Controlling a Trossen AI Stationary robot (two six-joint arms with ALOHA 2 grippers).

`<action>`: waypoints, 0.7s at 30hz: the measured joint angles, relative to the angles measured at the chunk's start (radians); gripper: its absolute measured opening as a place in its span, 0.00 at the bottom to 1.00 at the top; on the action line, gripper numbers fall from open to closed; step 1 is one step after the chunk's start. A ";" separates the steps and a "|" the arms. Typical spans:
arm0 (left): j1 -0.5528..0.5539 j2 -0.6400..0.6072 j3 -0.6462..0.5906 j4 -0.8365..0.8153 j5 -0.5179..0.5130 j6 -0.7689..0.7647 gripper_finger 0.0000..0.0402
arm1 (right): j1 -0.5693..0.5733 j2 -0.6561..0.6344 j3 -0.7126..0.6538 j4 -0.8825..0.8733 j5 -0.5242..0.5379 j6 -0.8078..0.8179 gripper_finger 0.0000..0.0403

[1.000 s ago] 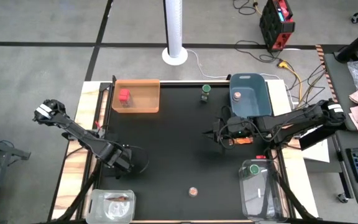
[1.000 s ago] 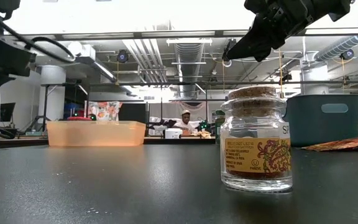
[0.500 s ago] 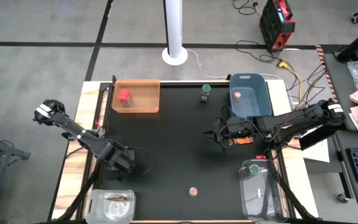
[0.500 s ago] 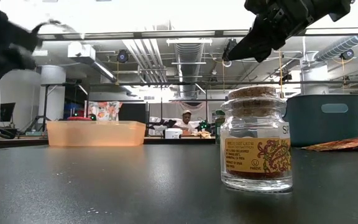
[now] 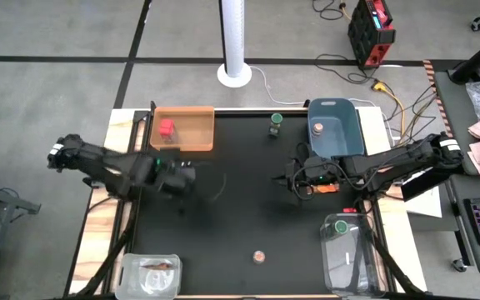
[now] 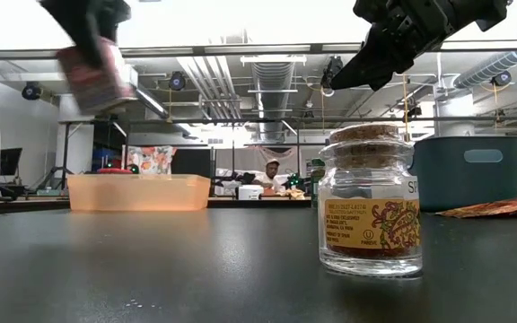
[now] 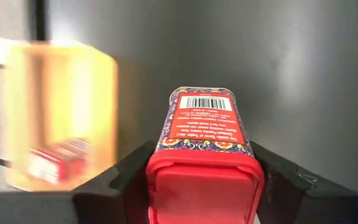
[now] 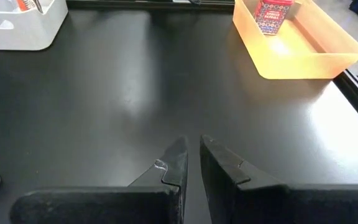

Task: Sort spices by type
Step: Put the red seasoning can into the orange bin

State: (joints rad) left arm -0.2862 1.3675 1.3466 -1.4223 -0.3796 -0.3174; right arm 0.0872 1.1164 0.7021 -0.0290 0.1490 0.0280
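My left gripper [image 5: 182, 177] is shut on an oblong red-lidded spice box [image 7: 204, 137], which shows blurred and high above the table in the low view [image 6: 97, 67]. It is a little toward the near edge from the orange tray [image 5: 182, 127], where a second red box [image 5: 167, 127] stands. My right gripper [image 5: 290, 179] hangs shut above the table's right half, touching nothing [image 8: 191, 152]. A brown-orange packet [image 5: 327, 188] lies by the right arm. A green-capped jar [image 5: 276, 123] stands near the far edge. A tan-capped jar [image 5: 259, 256] stands near the near edge [image 6: 371, 202]. My left gripper pinches the red box between its two fingers [image 7: 129, 177], which lie on two opposite sides at its red-lidded end [image 7: 204, 180]. The box's length runs along the fingers, with its barcode end pointing away from the wrist. It is lifted clear of the table.
A blue tub [image 5: 333, 127] sits at the far right. A clear container [image 5: 150, 273] at the near left corner holds a packet. Another clear container [image 5: 344, 242] at the near right holds a green-capped jar [image 5: 337, 226]. Bare black table [image 5: 232, 208] lies between the arms.
My left gripper has swung from the near-left part of the table toward the far edge and the orange tray, rising as it went and carrying the red box. It shows blurred from the motion. The right arm has kept still.
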 joint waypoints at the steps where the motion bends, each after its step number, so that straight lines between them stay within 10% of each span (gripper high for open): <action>1: 0.042 0.006 0.018 0.000 -0.005 0.054 0.49 | 0.000 0.000 0.000 0.000 0.000 0.000 0.08; 21: 0.854 0.233 0.099 0.159 0.165 0.970 0.49 | 0.000 0.000 0.000 -0.022 0.000 0.013 0.08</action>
State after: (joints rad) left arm 0.5683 1.6004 1.4460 -1.2631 -0.2142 0.6525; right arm 0.0872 1.1164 0.7021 -0.0508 0.1486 0.0413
